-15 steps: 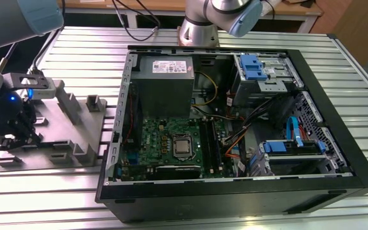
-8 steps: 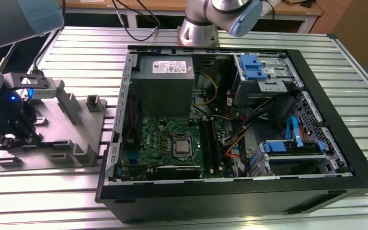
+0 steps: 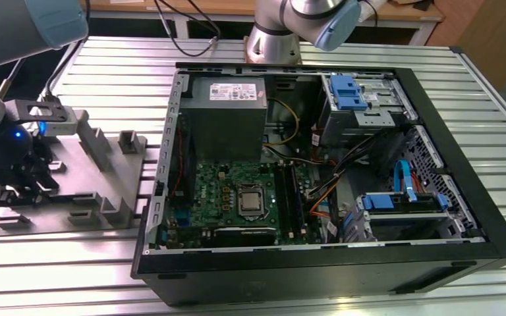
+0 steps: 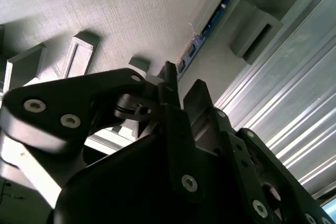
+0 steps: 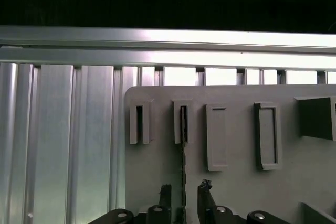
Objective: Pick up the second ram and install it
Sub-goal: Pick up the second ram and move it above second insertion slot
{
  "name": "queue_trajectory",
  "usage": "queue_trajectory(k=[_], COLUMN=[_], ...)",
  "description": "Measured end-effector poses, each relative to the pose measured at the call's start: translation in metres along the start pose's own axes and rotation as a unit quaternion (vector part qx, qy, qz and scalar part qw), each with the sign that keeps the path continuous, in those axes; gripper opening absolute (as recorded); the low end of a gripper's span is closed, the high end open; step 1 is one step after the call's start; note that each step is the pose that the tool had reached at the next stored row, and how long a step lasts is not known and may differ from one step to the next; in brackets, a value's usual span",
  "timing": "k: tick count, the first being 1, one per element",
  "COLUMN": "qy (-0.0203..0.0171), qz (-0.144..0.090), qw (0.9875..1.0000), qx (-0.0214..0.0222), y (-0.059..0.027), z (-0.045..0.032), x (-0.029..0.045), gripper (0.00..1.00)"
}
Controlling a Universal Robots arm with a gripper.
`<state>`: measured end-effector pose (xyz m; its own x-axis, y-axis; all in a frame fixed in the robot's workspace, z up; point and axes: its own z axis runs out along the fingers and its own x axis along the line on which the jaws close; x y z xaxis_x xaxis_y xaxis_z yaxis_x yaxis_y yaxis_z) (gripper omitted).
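At the exterior view's left, the black two-finger gripper hangs over the grey slotted fixture plate on the ribbed aluminium table. Its fingers are apart, one tip to either flat face of the second ram, a thin dark blue-green memory stick standing on edge in a plate slot, with no contact visible. The stick's long axis runs straight out between the tips along the plate, so closing would act across its thickness; well apart to the right sits the open black computer case with its green motherboard.
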<state>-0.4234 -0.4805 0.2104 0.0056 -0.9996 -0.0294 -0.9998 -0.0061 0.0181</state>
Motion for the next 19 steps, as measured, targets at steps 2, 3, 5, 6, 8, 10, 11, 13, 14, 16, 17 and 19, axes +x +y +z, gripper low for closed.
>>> queue_trajectory(k=[2, 3, 5, 6, 8, 10, 11, 13, 14, 16, 17, 19], qy=[-0.0001, 0.0, 0.0002, 0.0002, 0.0003, 0.0002, 0.0003, 0.0002, 0.0002, 0.0002, 0.0002, 0.0003], qz=[0.0, -0.002, -0.008, -0.011, -0.013, -0.014, -0.014, -0.014, -0.014, -0.014, -0.014, -0.014], qw=[1.0, 1.0, 1.0, 0.9999, 0.9999, 0.9999, 0.9999, 0.9999, 0.9999, 0.9999, 0.9999, 0.9999], qx=[0.0001, 0.0, -0.0002, -0.0003, -0.0004, -0.0003, -0.0003, -0.0002, -0.0002, -0.0002, -0.0002, -0.0002], y=[-0.0001, -0.0001, 0.0, 0.0, 0.0011, 0.0029, 0.0036, 0.004, 0.0047, 0.005, 0.005, 0.0051], z=[0.0011, 0.0017, 0.0028, 0.0033, 0.0053, 0.0066, 0.0072, 0.0082, 0.0087, 0.009, 0.0089, 0.0089], x=[0.0, 0.0, 0.0001, 0.0001, 0.0001, 0.0001, 0.0002, 0.0002, 0.0001, 0.0001, 0.0001, 0.0001], gripper=[0.36, 0.36, 0.36, 0.36, 0.36, 0.36, 0.36, 0.36, 0.36, 0.36, 0.36, 0.36])
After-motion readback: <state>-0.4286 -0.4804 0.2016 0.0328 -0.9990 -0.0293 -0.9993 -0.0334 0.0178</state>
